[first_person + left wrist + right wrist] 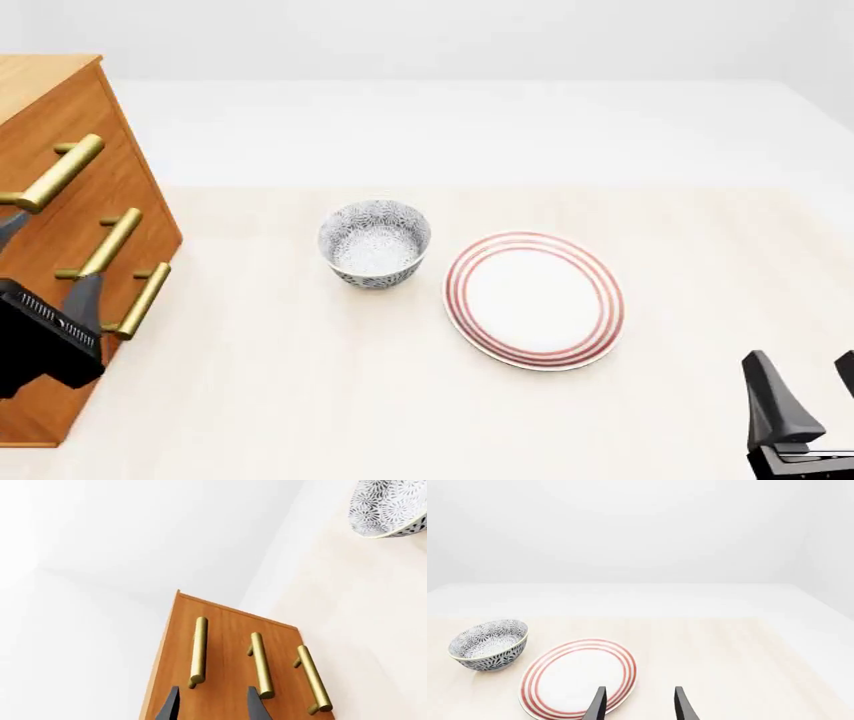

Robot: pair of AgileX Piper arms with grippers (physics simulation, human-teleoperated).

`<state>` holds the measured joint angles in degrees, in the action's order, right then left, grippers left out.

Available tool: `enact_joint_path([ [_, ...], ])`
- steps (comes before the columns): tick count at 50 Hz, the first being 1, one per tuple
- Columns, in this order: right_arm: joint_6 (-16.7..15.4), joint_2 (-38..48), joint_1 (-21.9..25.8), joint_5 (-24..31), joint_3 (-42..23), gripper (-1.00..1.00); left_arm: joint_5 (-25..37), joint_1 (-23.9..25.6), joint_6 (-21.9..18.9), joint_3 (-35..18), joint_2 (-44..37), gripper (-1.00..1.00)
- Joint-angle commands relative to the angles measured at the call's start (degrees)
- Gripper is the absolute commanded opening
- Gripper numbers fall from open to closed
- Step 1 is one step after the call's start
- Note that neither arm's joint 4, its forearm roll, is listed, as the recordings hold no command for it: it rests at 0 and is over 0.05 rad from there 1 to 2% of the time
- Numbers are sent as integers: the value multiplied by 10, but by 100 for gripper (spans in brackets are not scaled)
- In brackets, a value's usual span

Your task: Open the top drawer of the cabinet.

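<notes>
Desk (694, 250), as I see it. Cabinet (60, 120): far left edge. Top drawer (181, 645): flush with its neighbours. My left end effector (212, 706): released, fingers facing the drawer fronts near the top handle (198, 651). Right end effector (807, 385): released, empty, near right corner.

Cabinet (74, 180): cut by the front view's left edge; only its right front part shows, back and left side out of frame. In the left wrist view its near end runs off the picture.

Top drawer (54, 130): handle's left end passes behind the left gripper (47, 265); seams between drawers too faint to tell.

Left gripper: body cut by the front view's left edge; only fingertips show in its wrist view.

Right gripper (807, 385): cut by the front view's bottom right corner.

Bowl (390, 507): clipped at the left wrist view's edge.

Plate (579, 680): near rim cut off in the right wrist view, partly behind a fingertip.
</notes>
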<state>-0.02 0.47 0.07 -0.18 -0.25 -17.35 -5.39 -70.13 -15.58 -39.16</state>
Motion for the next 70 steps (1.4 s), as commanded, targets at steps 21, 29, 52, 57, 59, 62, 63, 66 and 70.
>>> enact_joint_path([
  [21, 0, 0, 0, 0, 1, 100, -56, -13, -48, -61, -100, 100],
  [29, 0, -1, 0, 0, 1, 100, -78, -17, -57, -63, -129, 100],
  [52, 0, -1, 0, 0, 1, 100, -126, -40, -61, -70, -196, 100],
  [57, 0, 0, 0, 0, 1, 100, -138, -47, -64, -72, -211, 100],
  [59, 0, -1, 0, 0, 1, 100, -140, -49, -63, -73, -211, 100],
  [62, 0, 0, 0, 0, 1, 100, -142, -51, -61, -75, -219, 100],
  [63, 0, 0, 0, 0, 1, 100, -143, -51, -61, -75, -219, 100],
  [66, 0, 0, 0, 0, 1, 100, -156, -56, -66, -72, -230, 100],
  [70, 0, -1, 0, 0, 1, 100, -167, -61, -68, -72, -242, 100],
])
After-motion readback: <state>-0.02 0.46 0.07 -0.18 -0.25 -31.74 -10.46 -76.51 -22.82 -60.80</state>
